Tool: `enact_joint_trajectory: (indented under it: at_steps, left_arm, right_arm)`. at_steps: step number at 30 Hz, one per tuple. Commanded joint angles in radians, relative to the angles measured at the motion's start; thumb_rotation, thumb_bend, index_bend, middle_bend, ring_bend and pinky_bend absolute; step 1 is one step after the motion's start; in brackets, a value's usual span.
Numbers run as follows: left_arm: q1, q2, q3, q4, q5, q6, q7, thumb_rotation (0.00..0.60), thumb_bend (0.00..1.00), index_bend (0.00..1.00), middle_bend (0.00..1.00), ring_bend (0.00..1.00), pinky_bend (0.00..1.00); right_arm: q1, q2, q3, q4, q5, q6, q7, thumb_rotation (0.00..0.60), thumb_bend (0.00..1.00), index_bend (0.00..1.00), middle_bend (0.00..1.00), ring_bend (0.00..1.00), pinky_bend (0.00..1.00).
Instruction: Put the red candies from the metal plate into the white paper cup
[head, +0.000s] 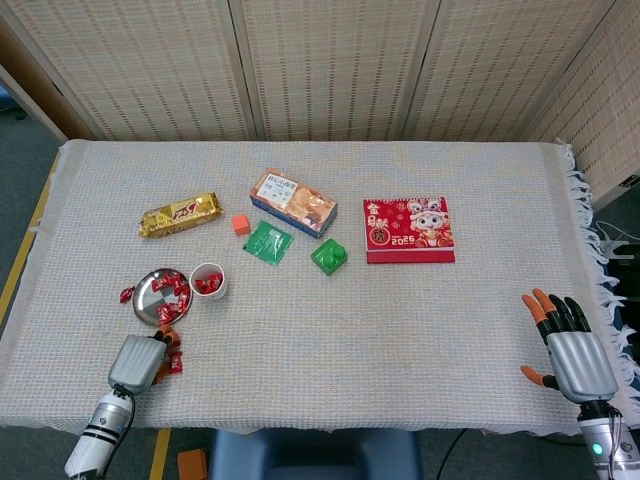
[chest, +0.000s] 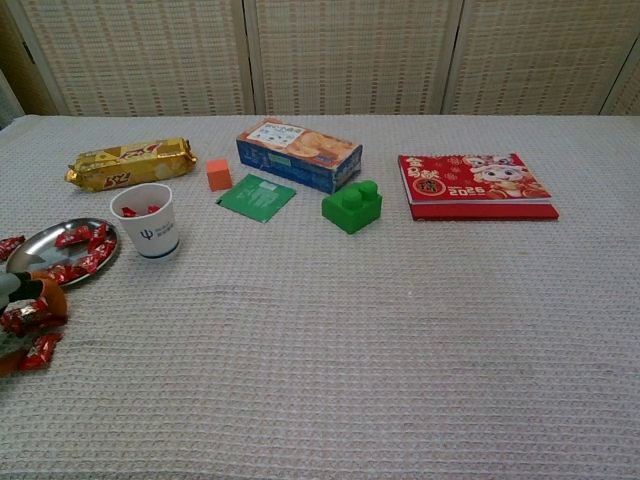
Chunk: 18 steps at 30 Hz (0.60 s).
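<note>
The metal plate (head: 150, 296) (chest: 36, 240) lies at the front left with several red candies (head: 175, 290) (chest: 82, 250) on it. Just right of it stands the white paper cup (head: 208, 281) (chest: 148, 222), with red candies inside. My left hand (head: 137, 362) (chest: 22, 300) is in front of the plate near the table's front edge. Its fingers are around a bunch of red candies (head: 171, 348) (chest: 30, 335) on the cloth. One loose candy (head: 126, 295) (chest: 10, 243) lies left of the plate. My right hand (head: 570, 350) hovers open at the front right, holding nothing.
A gold snack bar (head: 179, 213), orange cube (head: 240, 225), biscuit box (head: 293, 201), green packet (head: 267, 241), green brick (head: 329, 256) and red calendar (head: 408, 230) lie across the middle of the table. The front edge is close to both hands.
</note>
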Motion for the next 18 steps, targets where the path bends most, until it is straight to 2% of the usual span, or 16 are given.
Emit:
enact_joint_trajectory:
  at_steps: [1, 6, 13, 18]
  left_arm:
    - [-0.001, -0.004, -0.003, 0.011, -0.012, -0.013, 0.004, 0.6, 0.34, 0.36, 0.26, 0.66, 1.0]
    - [0.005, -0.007, -0.001, 0.024, -0.01, -0.01, 0.0, 0.6, 0.35, 0.41, 0.32, 0.66, 1.0]
    - [0.01, -0.008, -0.003, 0.039, 0.011, 0.008, -0.047, 0.6, 0.34, 0.48, 0.45, 0.67, 1.0]
    - [0.008, -0.01, -0.009, 0.058, 0.009, -0.001, -0.075, 0.6, 0.34, 0.51, 0.47, 0.67, 1.0]
  right_arm:
    - [0.0, 0.0, 0.0, -0.001, -0.001, 0.001, 0.0, 0.6, 0.03, 0.0, 0.0, 0.0, 0.0]
    - [0.001, 0.001, -0.002, -0.002, -0.001, -0.003, 0.001, 0.6, 0.03, 0.0, 0.0, 0.0, 0.0]
    - [0.002, 0.001, -0.003, -0.003, -0.002, -0.006, -0.001, 0.6, 0.03, 0.0, 0.0, 0.0, 0.0]
    - [0.003, 0.0, -0.003, -0.003, 0.001, -0.009, -0.005, 0.6, 0.03, 0.0, 0.0, 0.0, 0.0]
